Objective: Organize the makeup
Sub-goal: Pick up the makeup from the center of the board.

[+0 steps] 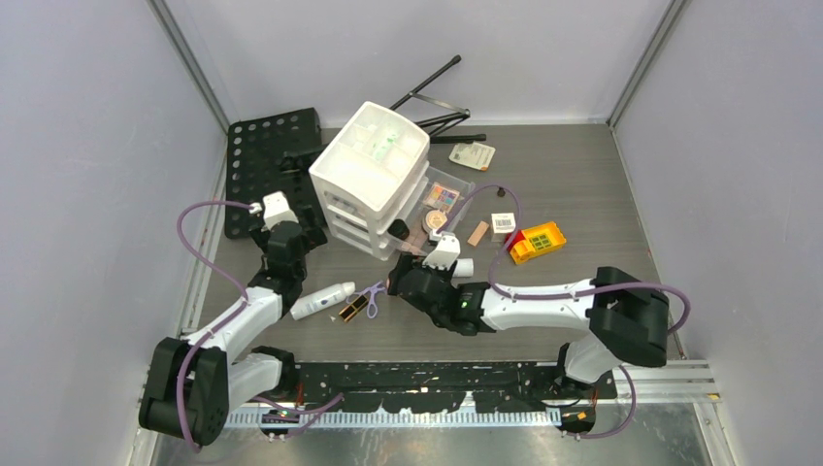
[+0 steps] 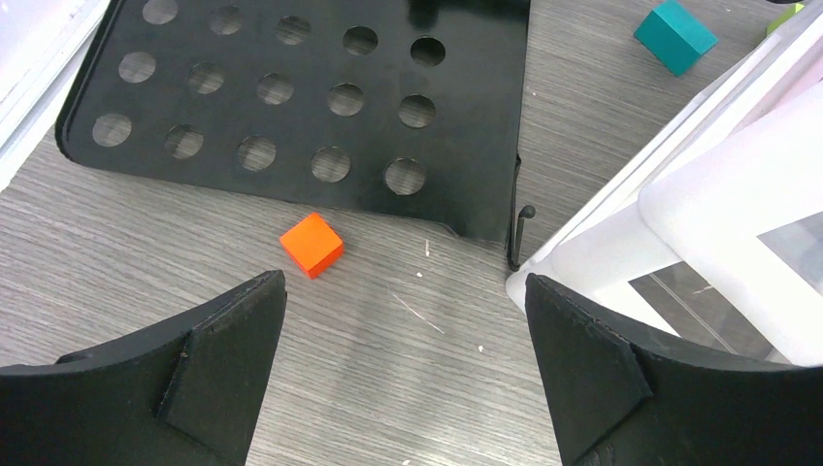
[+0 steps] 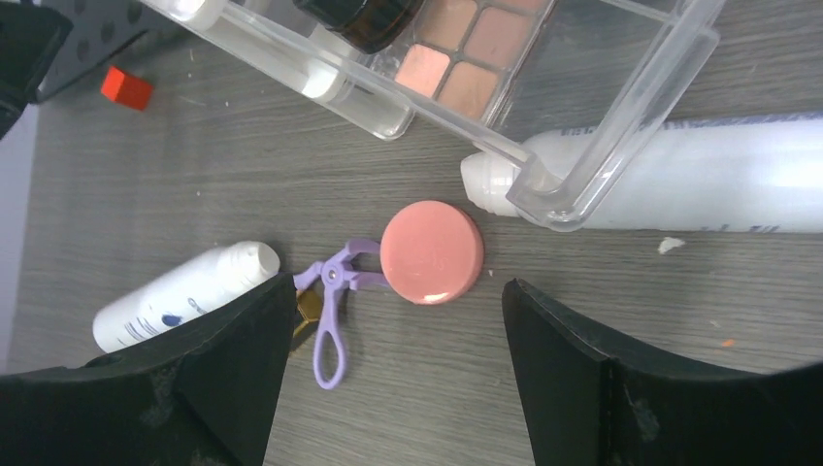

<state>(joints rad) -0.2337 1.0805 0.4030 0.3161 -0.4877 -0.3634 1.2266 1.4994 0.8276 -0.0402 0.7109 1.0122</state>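
Observation:
The makeup is spread round a white drawer unit (image 1: 369, 170). Its clear drawer (image 3: 582, 126) is pulled out, with an eyeshadow palette (image 3: 466, 49) and a dark jar (image 3: 364, 15) inside. On the table lie a round pink compact (image 3: 432, 251), a purple eyelash curler (image 3: 330, 320), a white bottle (image 3: 184, 296), a black-gold lipstick (image 1: 355, 309) and a long white tube (image 3: 699, 175). My right gripper (image 3: 395, 288) hangs open just short of the compact, holding nothing. My left gripper (image 2: 404, 280) is open over bare table beside the drawer unit.
A black perforated plate (image 2: 291, 97) lies at the back left with an orange cube (image 2: 312, 244) at its edge and a teal cube (image 2: 676, 35) beyond. A red-and-yellow block (image 1: 537, 241), a tan block (image 1: 477, 233) and a small white box (image 1: 503, 222) sit right of the drawer.

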